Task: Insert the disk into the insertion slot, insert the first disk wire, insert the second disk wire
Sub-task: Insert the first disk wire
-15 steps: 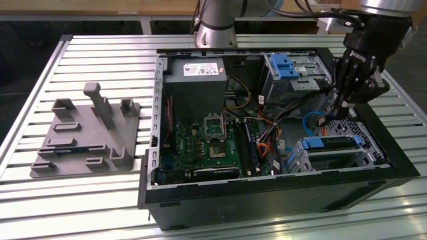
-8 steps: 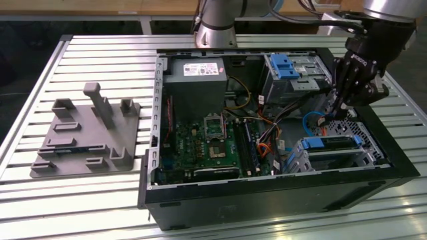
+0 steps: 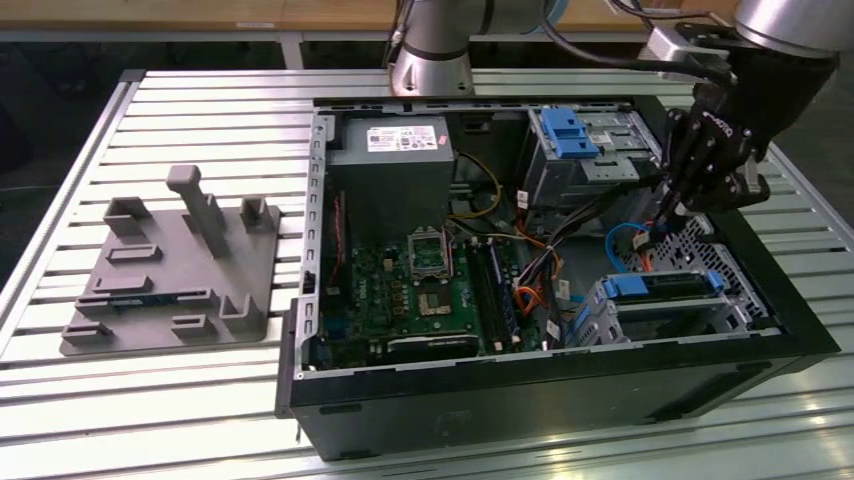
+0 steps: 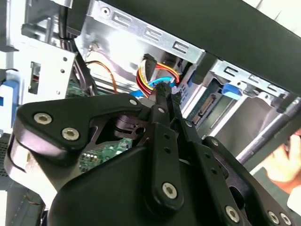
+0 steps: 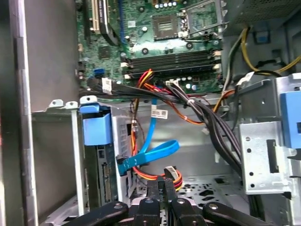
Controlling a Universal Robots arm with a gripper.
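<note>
My black claw (image 3: 663,222) hangs inside the open black computer case (image 3: 534,385), between two drive bays; its fingers (image 5: 158,184) are pressed together in both wrist views; whether anything is pinched at the tips I cannot tell, since the linkage covers that spot. One flat grey hard drive in a bright blue plastic caddy (image 3: 661,287) sits inside the one boxy silver perforated drive cage (image 3: 607,322), near the claw, on the exterior view's right; the cage walls hide most of the drive, leaving its top face and, in the first wrist view, its connector edge. One flat blue ribbon cable (image 5: 153,151) loops just beside that edge; the cage wall half covers its end connector, so its seating cannot be made out. One bundle of red, yellow and orange wires (image 5: 175,178) lies just beside the fingertips. One taller grey metal bay with a blue tab (image 3: 571,135) stands apart from the cage. One grey moulded fixture plate (image 3: 160,285) lies on the slatted aluminium table (image 3: 187,410), beside the case; the arm (image 3: 787,40) is cut off at the exterior view's edge.
</note>
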